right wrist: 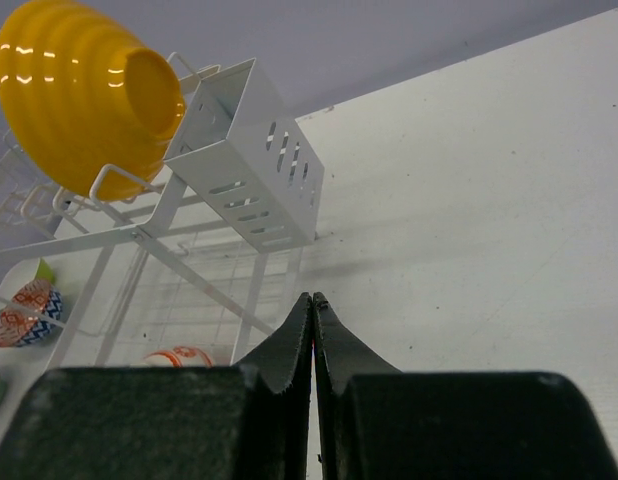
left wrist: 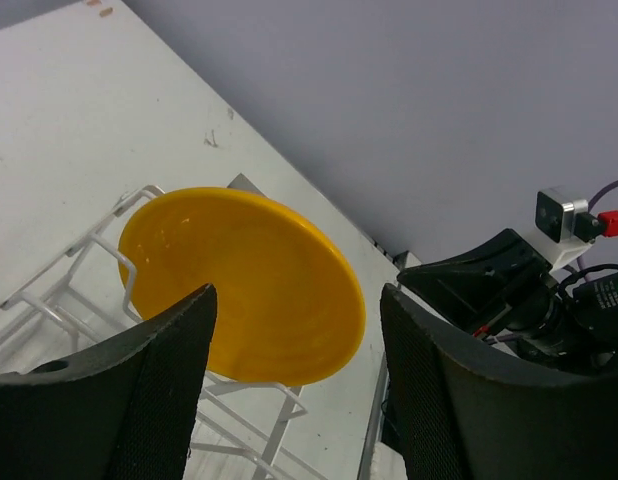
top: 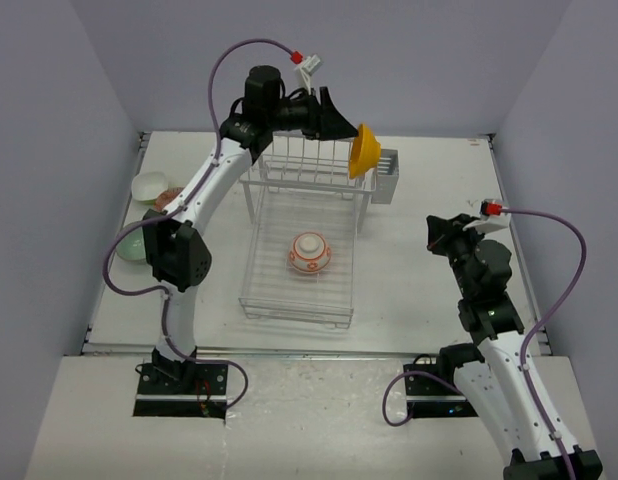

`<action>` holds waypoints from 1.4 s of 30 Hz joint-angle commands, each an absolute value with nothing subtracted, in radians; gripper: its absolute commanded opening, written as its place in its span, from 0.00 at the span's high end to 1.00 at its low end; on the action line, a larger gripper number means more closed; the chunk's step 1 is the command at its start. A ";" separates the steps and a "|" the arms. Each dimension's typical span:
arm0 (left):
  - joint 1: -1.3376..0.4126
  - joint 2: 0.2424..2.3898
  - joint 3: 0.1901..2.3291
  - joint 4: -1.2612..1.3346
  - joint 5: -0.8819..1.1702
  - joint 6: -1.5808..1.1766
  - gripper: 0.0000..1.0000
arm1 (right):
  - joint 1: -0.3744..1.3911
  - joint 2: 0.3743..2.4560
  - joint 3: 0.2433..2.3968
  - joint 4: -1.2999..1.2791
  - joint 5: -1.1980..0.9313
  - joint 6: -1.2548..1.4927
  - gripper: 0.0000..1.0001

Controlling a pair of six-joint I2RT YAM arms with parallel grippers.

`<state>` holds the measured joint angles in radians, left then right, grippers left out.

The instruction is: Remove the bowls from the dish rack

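The white wire dish rack [top: 257, 210] stands mid-table. An orange-yellow bowl [top: 364, 150] leans on its side at the right end of the upper tier, also seen as the yellow bowl [left wrist: 249, 285] and, from outside, the ribbed yellow bowl [right wrist: 84, 95]. A white bowl with orange-red pattern [top: 310, 253] lies upside down on the lower tray. My left gripper [top: 337, 122] is open just left of the yellow bowl, its fingers [left wrist: 159, 390] still short of the bowl's rim. My right gripper [right wrist: 313, 302] is shut and empty, right of the rack.
Three bowls sit on the table left of the rack: a pale one [top: 149, 185], a patterned one [top: 169, 198] and a green one [top: 132, 246] partly behind my left arm. The grey cutlery holder [top: 386, 175] hangs on the rack's right end.
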<state>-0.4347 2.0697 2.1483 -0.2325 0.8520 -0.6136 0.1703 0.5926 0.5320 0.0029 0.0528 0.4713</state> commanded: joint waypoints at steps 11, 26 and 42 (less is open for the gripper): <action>-0.518 2.108 2.238 -0.271 0.856 -0.640 0.36 | 0.172 0.578 0.537 0.020 0.032 0.462 1.00; -0.545 2.143 2.286 -0.360 0.746 -0.627 0.42 | 0.173 0.557 0.526 0.028 0.028 0.463 1.00; -0.617 2.132 2.324 -0.503 0.445 -0.558 0.49 | 0.172 0.545 0.511 0.038 0.014 0.472 1.00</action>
